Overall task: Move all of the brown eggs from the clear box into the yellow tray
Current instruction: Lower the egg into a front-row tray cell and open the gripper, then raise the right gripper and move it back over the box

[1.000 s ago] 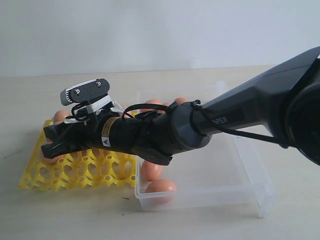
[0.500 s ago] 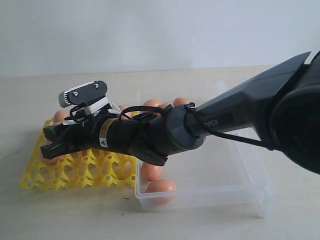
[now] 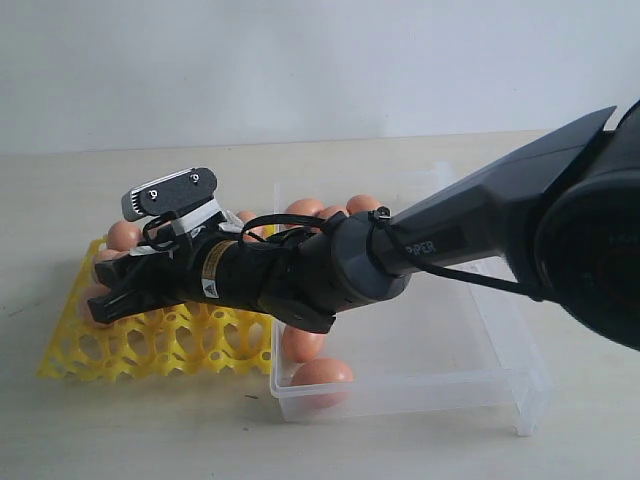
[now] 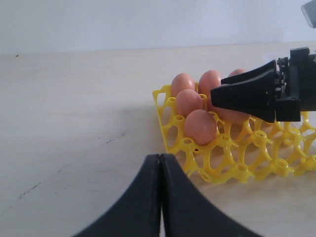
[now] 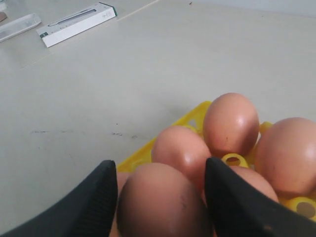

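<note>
Brown egg (image 5: 163, 210) gripped by right claw (image 5: 159, 170) | at yellow tray (image 3: 150, 352) | left claw (image 4: 159, 160) closed

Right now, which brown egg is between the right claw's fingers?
The shadowed egg nearest the wrist camera, flanked by both black fingers of the right claw. The other eggs sit beyond it in the yellow tray.

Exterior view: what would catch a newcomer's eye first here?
The big dark right arm stretches across the picture from the right, with the right gripper at its tip over the yellow tray and a brown egg between its jaws. Next comes that bright tray beside the clear box, where a few eggs lie.
</note>
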`<action>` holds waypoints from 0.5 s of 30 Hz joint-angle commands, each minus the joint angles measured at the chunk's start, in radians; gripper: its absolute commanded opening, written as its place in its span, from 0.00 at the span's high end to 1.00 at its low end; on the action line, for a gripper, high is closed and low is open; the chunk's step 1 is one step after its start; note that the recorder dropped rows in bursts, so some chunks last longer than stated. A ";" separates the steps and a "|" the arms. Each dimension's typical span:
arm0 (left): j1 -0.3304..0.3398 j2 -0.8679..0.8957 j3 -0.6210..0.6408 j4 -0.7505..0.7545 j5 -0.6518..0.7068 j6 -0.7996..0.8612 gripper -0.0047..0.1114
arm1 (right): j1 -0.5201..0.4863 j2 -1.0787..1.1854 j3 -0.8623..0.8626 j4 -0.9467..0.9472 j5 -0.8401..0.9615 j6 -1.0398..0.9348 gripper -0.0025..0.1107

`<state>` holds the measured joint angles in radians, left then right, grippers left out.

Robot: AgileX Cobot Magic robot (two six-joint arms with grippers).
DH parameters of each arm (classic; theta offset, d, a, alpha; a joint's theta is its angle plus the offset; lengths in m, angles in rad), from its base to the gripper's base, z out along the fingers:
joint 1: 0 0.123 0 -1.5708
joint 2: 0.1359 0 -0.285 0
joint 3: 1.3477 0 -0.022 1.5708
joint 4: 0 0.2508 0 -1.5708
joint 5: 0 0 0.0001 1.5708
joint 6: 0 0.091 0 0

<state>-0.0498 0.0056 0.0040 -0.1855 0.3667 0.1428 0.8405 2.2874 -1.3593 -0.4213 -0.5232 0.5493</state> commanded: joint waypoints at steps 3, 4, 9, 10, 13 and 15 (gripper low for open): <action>0.001 -0.006 -0.004 -0.001 -0.010 0.003 0.96 | -0.005 -0.007 -0.007 0.004 -0.003 -0.008 0.47; 0.001 -0.006 -0.004 -0.001 -0.010 0.003 0.96 | -0.005 -0.018 -0.007 0.004 -0.003 -0.008 0.47; 0.001 -0.006 -0.004 -0.001 -0.010 0.003 0.96 | -0.011 -0.123 -0.007 0.004 0.060 -0.006 0.47; 0.001 -0.006 -0.004 -0.001 -0.010 0.003 0.96 | -0.015 -0.149 -0.007 0.008 0.083 -0.008 0.47; 0.001 -0.006 -0.004 -0.001 -0.010 0.003 0.96 | -0.017 -0.231 -0.003 0.022 0.172 -0.007 0.49; 0.001 -0.006 -0.004 -0.001 -0.010 0.003 0.96 | -0.017 -0.285 0.020 0.033 0.241 -0.005 0.53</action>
<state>-0.0498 0.0056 0.0040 -0.1855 0.3667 0.1428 0.8299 2.0818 -1.3593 -0.4055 -0.3748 0.5486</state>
